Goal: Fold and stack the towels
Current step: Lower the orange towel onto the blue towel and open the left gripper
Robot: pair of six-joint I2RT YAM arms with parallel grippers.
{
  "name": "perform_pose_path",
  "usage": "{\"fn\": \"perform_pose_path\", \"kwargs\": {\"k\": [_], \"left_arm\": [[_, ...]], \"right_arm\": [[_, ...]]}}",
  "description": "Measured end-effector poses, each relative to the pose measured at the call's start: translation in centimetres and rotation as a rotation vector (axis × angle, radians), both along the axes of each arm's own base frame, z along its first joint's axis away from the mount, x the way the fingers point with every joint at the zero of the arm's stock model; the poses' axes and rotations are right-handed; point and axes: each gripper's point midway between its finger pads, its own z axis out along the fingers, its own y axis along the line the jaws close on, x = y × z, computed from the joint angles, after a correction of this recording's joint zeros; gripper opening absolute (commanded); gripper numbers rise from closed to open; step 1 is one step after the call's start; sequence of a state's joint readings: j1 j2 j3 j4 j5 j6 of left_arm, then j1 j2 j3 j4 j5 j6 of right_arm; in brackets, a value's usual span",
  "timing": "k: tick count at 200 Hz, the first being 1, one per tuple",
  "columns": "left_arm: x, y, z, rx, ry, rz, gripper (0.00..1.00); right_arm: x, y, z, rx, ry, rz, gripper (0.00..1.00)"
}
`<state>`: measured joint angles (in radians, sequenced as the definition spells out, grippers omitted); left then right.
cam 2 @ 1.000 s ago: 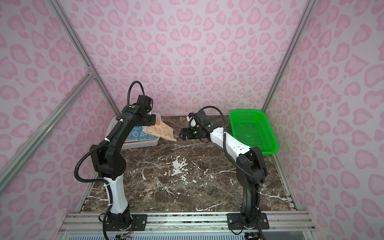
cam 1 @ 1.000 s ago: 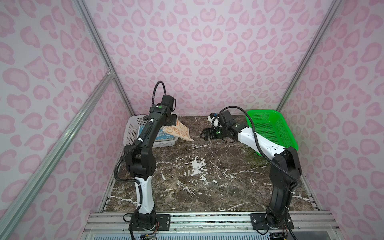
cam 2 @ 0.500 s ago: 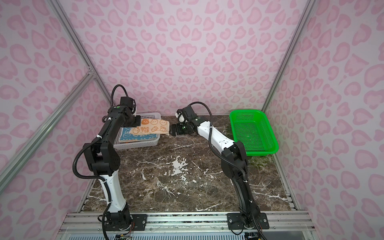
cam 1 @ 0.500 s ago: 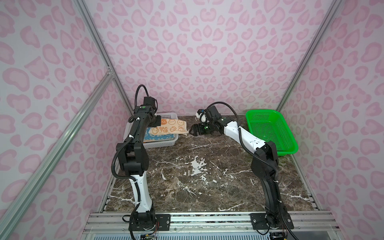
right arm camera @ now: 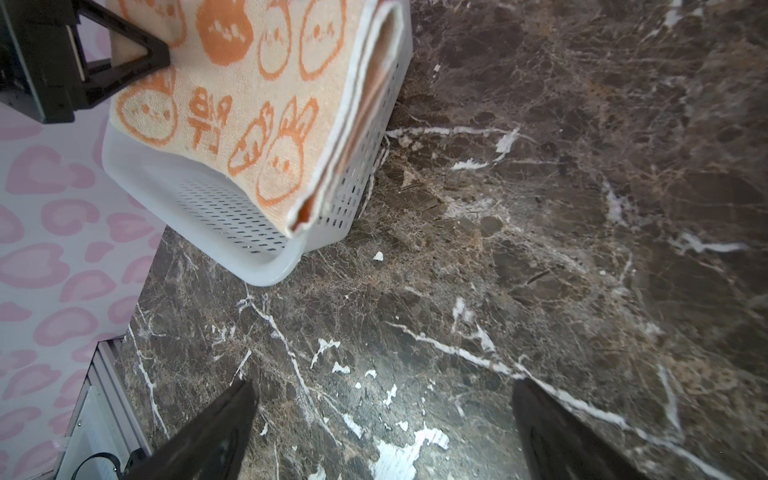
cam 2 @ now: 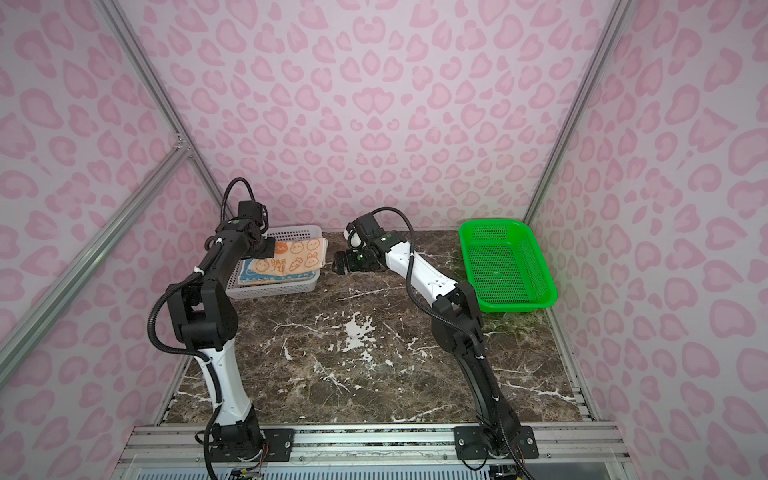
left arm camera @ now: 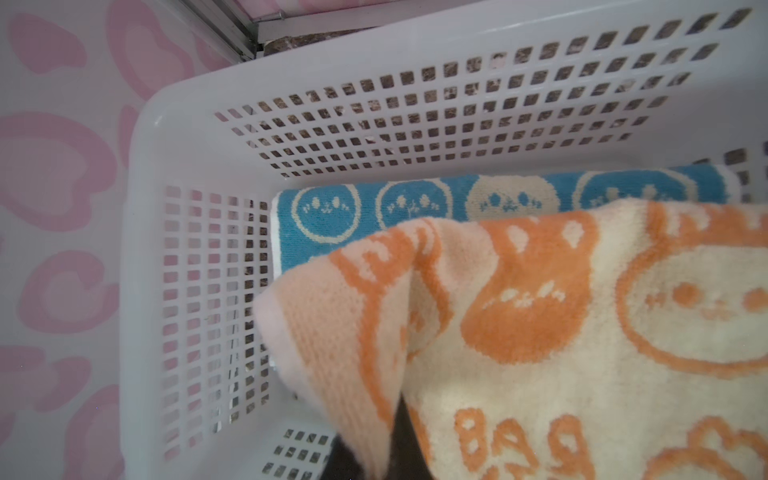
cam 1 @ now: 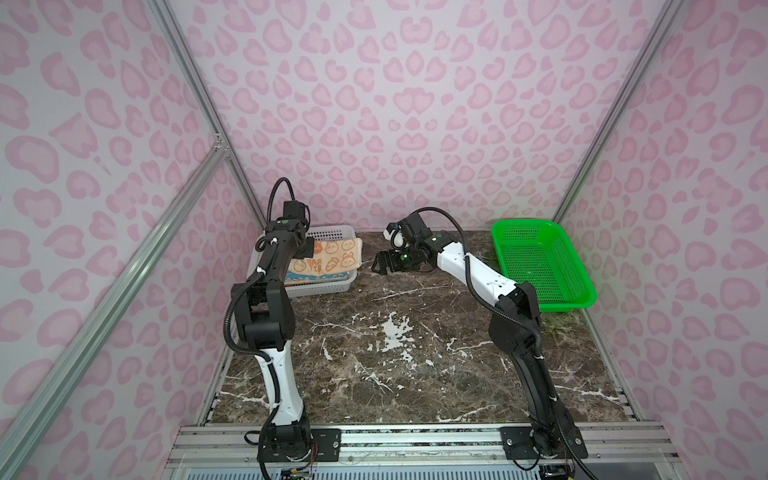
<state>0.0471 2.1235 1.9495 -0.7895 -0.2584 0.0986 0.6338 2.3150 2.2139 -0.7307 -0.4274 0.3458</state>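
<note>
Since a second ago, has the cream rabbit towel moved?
Yes. The cream rabbit towel shifted left, from hanging past the right rim of the white basket to mostly over it.

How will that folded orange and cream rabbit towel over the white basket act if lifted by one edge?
Probably floppy: the towel creases and droops where the left gripper pinches it. Its looped terry pile looks grippy, hardly slippery. The folded layers gape at one corner, so it may well fall open.
</note>
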Motion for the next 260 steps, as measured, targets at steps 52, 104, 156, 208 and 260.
{"fn": "perform_pose_path", "kwargs": {"k": [52,104,156,208,260], "left_arm": [[0.6,0.9,-1.5,0.04,0.032,0.001,0.04],[0.8,1.9,-0.8,0.072,0.021,0.02,0.04],[1.3,2.6,0.2,0.092,-0.004,0.042,0.04],[1.2,3.0,-2.2,0.097,0.043,0.077,0.04],[1.1,3.8,-3.4,0.126,0.069,0.111,0.04]], "right_arm": [[0.6,0.0,-1.6,-0.01,0.029,-0.003,0.98],[0.8,-0.1,-1.6,-0.008,0.036,-0.004,0.98],[0.7,-0.2,-1.7,-0.01,0.04,-0.004,0.98],[0.4,-0.2,-2.2,-0.013,0.056,-0.001,0.98],[0.4,-0.4,-2.4,-0.008,0.065,0.001,0.98]]}}
